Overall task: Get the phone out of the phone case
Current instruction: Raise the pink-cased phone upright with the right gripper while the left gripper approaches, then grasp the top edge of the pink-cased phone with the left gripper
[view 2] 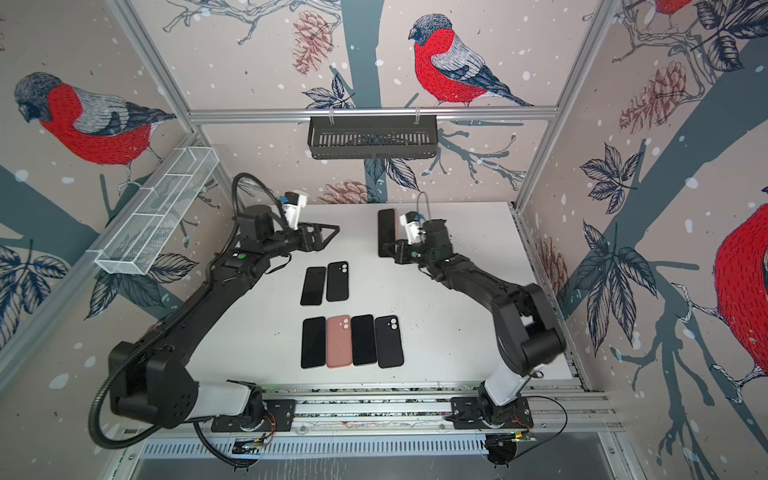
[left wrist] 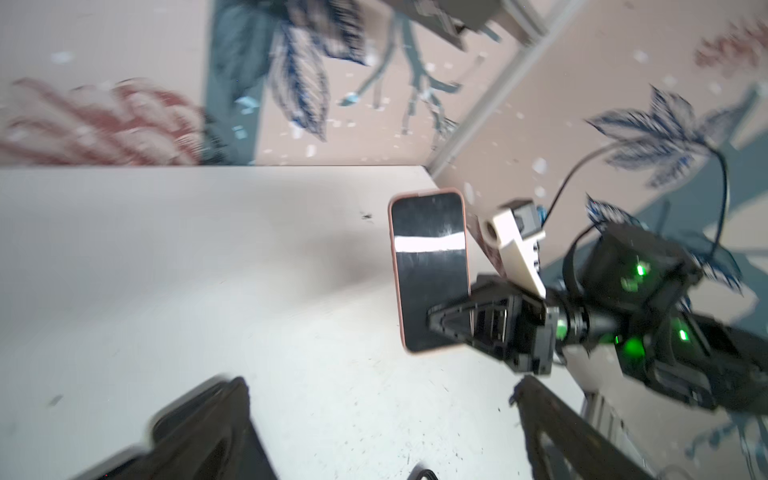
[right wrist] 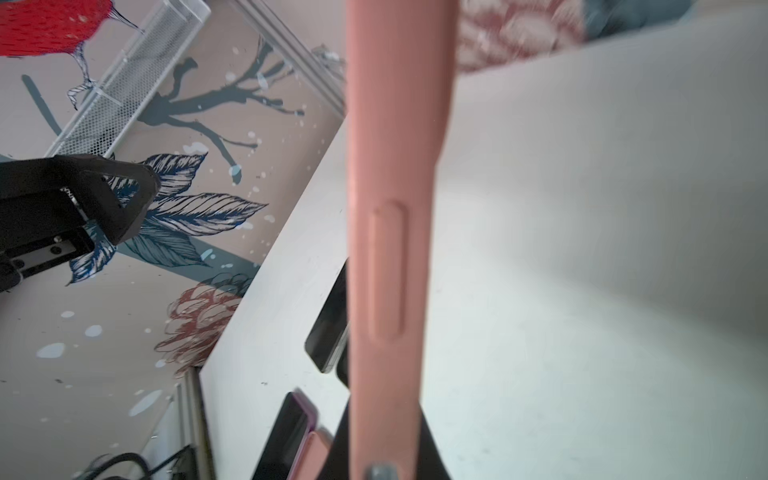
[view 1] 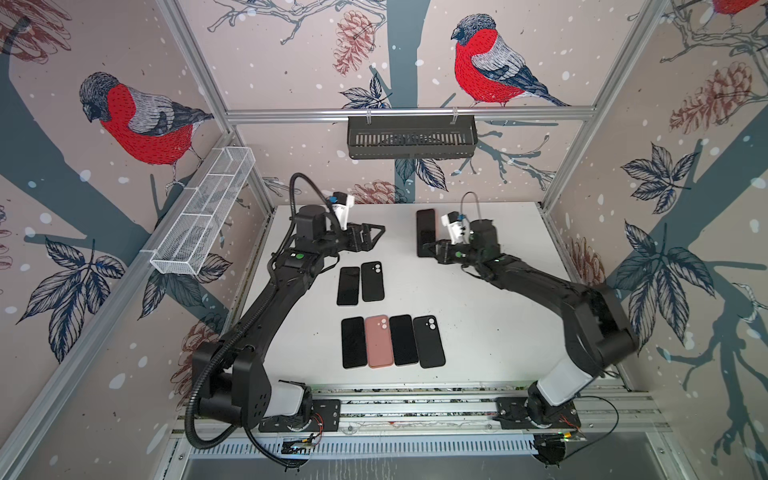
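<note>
A phone (left wrist: 428,266) with a dark screen sits inside a pink phone case (right wrist: 395,208). My right gripper (view 1: 430,248) is shut on the lower part of the case and holds it upright above the back of the white table (view 1: 478,316). In both top views the phone's dark screen (view 2: 386,230) faces the camera. My left gripper (view 1: 374,235) is open and empty, a short way left of the phone and apart from it. In the left wrist view its two fingers (left wrist: 208,424) stand wide apart over bare table.
On the table lie a dark phone (view 1: 348,286) and a black case (view 1: 372,281). In front of them is a row of two dark phones, a pink case (view 1: 379,340) and a black case (view 1: 429,341). A black basket (view 1: 411,136) hangs on the back wall and a white wire basket (view 1: 203,212) on the left.
</note>
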